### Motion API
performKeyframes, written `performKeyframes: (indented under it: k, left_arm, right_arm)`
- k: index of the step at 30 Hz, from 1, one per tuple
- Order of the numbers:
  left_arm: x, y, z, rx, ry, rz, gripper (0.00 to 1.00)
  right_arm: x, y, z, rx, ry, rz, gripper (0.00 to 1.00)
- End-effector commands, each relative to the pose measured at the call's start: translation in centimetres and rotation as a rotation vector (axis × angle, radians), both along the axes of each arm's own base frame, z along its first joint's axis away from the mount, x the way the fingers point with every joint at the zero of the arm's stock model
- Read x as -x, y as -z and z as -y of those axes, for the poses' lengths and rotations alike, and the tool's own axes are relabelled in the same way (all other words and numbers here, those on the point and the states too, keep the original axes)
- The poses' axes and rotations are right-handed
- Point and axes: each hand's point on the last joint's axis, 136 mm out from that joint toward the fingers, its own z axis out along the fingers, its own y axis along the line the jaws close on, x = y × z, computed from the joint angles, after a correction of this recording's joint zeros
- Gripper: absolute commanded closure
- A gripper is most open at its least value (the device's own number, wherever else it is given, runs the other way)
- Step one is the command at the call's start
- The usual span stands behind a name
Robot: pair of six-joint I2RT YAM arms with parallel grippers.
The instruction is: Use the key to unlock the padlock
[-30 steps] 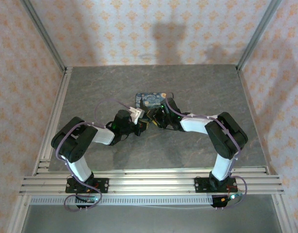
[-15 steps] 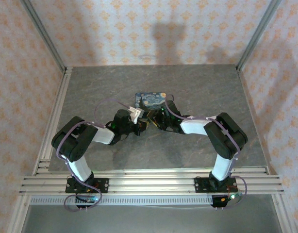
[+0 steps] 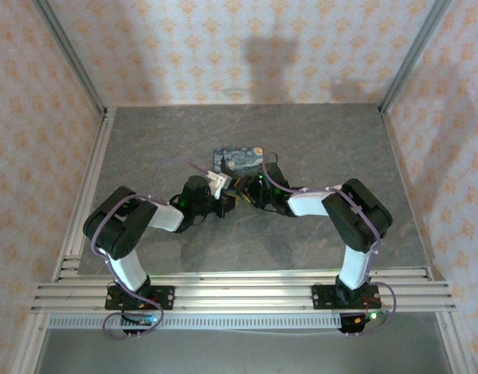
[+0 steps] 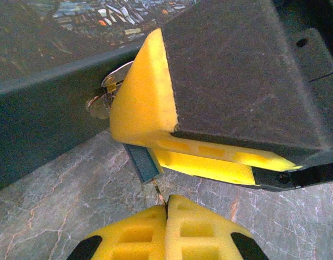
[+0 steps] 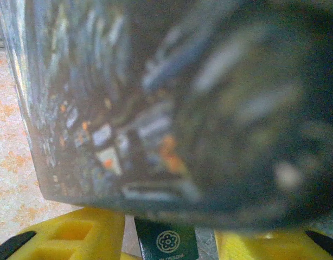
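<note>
— Left hand (image 4: 166,208) is clenched, I can see that from its wrist camera: the two yellow pads (image 4: 139,233) are pressed flat together at the bottom of the view. A thin sliver of metal sticks up out of the seam. I read it as the key (image 4: 159,190) seen edge-on.

— And where is the padlock?

— Right at the tip of that sliver. The padlock (image 4: 140,164) is a small dark-blue piece held off the desk (image 4: 58,206), poking out from between the yellow fingers of my right hand (image 4: 140,149). On the right wrist camera it sits between the two pads, a dark block with a small round emblem (image 5: 167,241). So the right hand has its open fingers around the padlock, not yet gripping it.

— What about the box?

— The swirl-painted box (image 3: 239,158) lies just beyond both hands in the overhead view, and the two hands meet in front of its near edge. From the left wrist I see its dark side wall, with some silvery metal pieces (image 4: 104,100) close against it, partly behind the right hand's upper finger. I cannot tell what they are.
</note>
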Motion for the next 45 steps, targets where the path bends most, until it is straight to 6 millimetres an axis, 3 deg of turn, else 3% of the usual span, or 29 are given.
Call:
performKeyframes:
  k: [1,8,15,22,23,29,33,39,45]
  left_arm:
    - [-1.0,-1.1,0.4,0.024,0.016,0.034,1.0]
    - [-1.0,-1.1,0.0,-0.004,0.017,0.036,1.0]
    - [-0.8,-1.0,-0.5,-0.016,0.009,0.027,1.0]
    - [-0.9,-0.9,-0.8,-0.024,-0.012,0.015,1.0]
    - [-0.9,-0.8,-0.8,-0.022,-0.014,0.011,0.98]
    - [-1.1,-1.5,-1.0,0.01,-0.055,-0.01,0.64]
    - [-1.3,-2.1,-1.9,0.019,-0.136,-0.05,0.52]
    - [-1.1,-2.3,-3.4,0.099,-0.267,-0.146,0.49]
    - [-0.7,-1.8,-3.2,0.185,-0.302,-0.232,0.52]
  right_arm:
    - [0.6,0.1,-0.8,-0.009,-0.042,0.02,0.56]
    - [0.8,0.1,-0.8,-0.012,-0.05,0.021,0.77]
    - [0.9,-0.3,-0.6,-0.012,-0.04,0.03,0.83]
    - [0.5,-1.5,-0.7,-0.032,-0.022,0.045,0.99]
    - [0.4,-1.7,-0.7,-0.035,-0.018,0.049,1.0]
    - [0.3,-2.3,-0.2,-0.027,0.023,0.042,1.0]
    - [0.3,-2.7,-0.2,-0.012,0.042,0.036,1.0]
    - [0.4,-2.6,-0.5,0.001,0.057,0.016,1.0]
    - [0.4,-2.6,-0.7,-0.001,0.067,0.006,1.0]
